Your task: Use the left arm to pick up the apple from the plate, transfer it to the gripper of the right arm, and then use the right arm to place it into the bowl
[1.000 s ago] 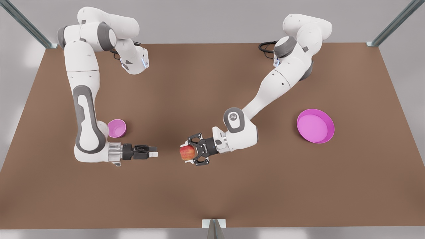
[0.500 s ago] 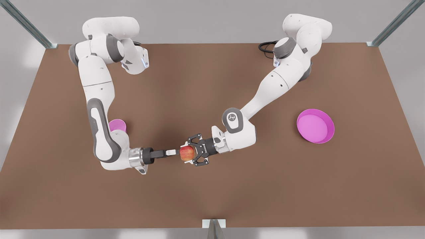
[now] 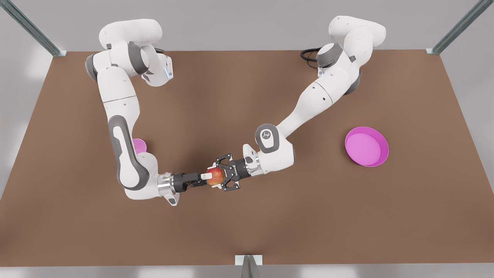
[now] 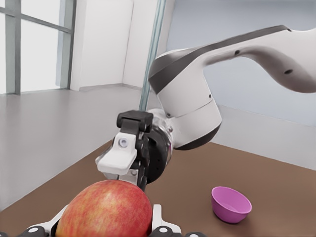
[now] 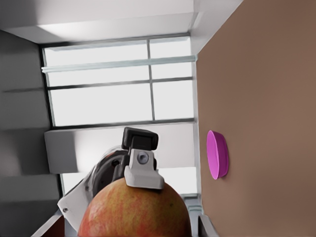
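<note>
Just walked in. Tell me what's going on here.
It is a mid-air handover. The left gripper, on the front view's right, is shut on the apple above the table. The right gripper is at the apple from the opposite side; I cannot tell whether it grips it. The plate lies empty, and the bowl by the right arm holds nothing yet.

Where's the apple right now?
In the front view, the apple is mid-table above the surface, between the left gripper and the right gripper.

Apple (image 3: pixel 216 176) skin glossy; table (image 3: pixel 247 216) matt brown; plate (image 3: pixel 366 147) smooth plastic.
</note>
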`<action>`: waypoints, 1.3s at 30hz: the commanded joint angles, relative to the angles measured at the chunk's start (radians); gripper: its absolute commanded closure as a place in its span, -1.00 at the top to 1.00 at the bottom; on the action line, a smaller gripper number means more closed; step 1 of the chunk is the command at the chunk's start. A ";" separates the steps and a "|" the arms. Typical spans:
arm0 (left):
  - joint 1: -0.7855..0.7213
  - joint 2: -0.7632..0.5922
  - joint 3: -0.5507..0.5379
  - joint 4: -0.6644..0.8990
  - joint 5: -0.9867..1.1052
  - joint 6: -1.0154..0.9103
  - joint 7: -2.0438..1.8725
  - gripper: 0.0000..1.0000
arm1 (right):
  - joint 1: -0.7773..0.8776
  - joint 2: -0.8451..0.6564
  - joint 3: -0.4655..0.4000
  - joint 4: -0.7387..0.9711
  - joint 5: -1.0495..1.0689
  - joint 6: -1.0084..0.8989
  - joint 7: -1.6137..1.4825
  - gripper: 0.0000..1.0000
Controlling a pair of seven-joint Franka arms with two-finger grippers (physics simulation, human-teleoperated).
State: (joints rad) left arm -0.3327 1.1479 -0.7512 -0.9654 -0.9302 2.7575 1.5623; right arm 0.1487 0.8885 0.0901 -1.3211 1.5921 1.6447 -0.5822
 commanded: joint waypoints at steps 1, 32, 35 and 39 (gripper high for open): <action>0.000 -0.002 0.000 0.001 -0.001 -0.002 0.053 0.50 | 0.008 0.000 0.000 0.000 0.011 0.026 -0.085 1.00; 0.475 -0.405 -0.080 -0.702 0.043 -0.035 -0.202 1.00 | -0.198 -0.112 -0.001 -0.101 -0.489 -0.068 -0.110 0.49; 0.630 -0.816 0.160 -0.867 0.596 -0.620 -0.679 1.00 | -0.255 -0.246 -0.001 -0.228 -0.678 -0.069 -0.111 0.49; 0.632 -0.855 0.162 -0.457 1.160 -1.302 -1.292 1.00 | -0.307 -0.368 -0.003 -0.355 -0.903 -0.043 -0.128 0.50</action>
State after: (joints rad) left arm 0.2986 0.3043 -0.5917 -1.4605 -0.1045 2.0494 1.2750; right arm -0.1539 0.5330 0.0882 -1.6684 0.8411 1.6052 -0.6793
